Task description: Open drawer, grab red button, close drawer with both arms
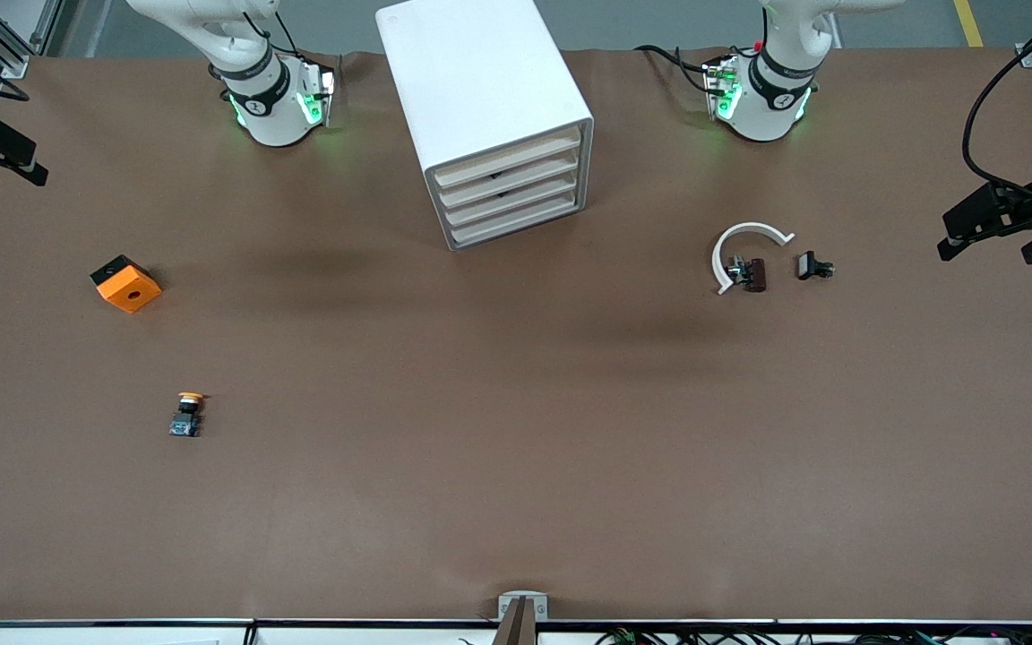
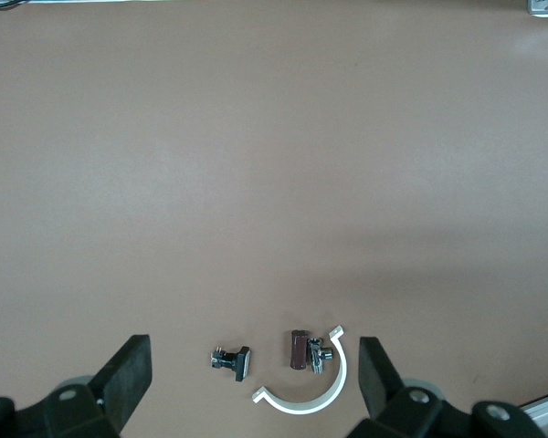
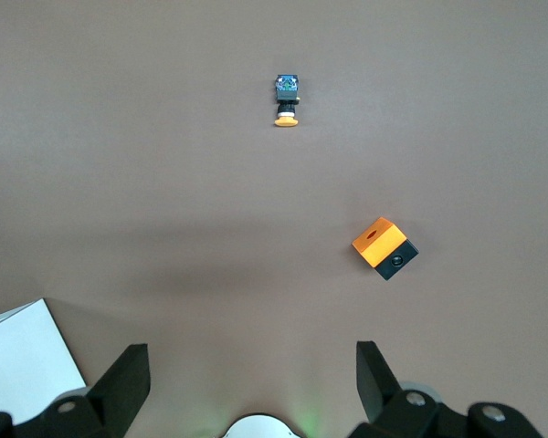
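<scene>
The white cabinet (image 1: 480,81) stands between the two arm bases, and its four beige drawer fronts (image 1: 511,193) are all shut. I cannot tell which one is the task's drawer. The button is visible. My left gripper (image 2: 253,351) is open and empty, raised high at the left arm's end of the table (image 1: 988,253). My right gripper (image 3: 253,351) is also open and empty, high at the right arm's end and partly cut off by the picture's edge (image 1: 5,152).
A white curved clip (image 1: 744,242), a brown part (image 1: 753,274) and a small black part (image 1: 812,266) lie toward the left arm's end. An orange cube with a hole (image 1: 126,283) and a yellow-capped button (image 1: 186,415) lie toward the right arm's end.
</scene>
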You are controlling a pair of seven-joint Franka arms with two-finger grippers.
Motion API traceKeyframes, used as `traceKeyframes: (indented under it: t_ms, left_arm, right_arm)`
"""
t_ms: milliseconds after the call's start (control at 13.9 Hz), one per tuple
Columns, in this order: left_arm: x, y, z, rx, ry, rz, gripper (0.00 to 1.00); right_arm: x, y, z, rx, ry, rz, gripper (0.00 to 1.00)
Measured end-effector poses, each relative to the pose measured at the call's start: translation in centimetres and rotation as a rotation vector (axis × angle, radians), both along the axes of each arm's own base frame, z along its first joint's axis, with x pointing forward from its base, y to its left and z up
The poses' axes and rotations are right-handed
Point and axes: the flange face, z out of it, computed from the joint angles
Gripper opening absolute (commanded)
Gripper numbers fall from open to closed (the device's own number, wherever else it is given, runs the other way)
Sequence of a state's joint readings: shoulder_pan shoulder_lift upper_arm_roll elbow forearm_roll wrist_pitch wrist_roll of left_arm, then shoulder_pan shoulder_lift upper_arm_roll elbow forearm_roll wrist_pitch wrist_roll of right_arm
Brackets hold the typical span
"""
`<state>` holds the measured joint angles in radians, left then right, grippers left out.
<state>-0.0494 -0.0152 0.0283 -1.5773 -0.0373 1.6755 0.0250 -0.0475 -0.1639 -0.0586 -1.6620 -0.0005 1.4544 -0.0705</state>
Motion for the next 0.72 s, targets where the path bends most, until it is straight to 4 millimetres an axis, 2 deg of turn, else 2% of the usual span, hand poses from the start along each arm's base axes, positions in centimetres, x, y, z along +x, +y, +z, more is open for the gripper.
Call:
traceKeyframes:
  t_ms: [503, 719]
  left_arm:
    - [0.0, 0.4, 0.0, 0.000, 0.000, 0.006, 1.00]
    - [0.1, 1.3, -0.7, 0.000, 0.020, 0.023, 1.00]
  right_arm:
    - [0.0, 0.0, 0.0, 0.000, 0.000, 0.000, 1.00]
    - [0.0, 0.0, 0.0, 0.000, 0.000, 0.000, 1.00]
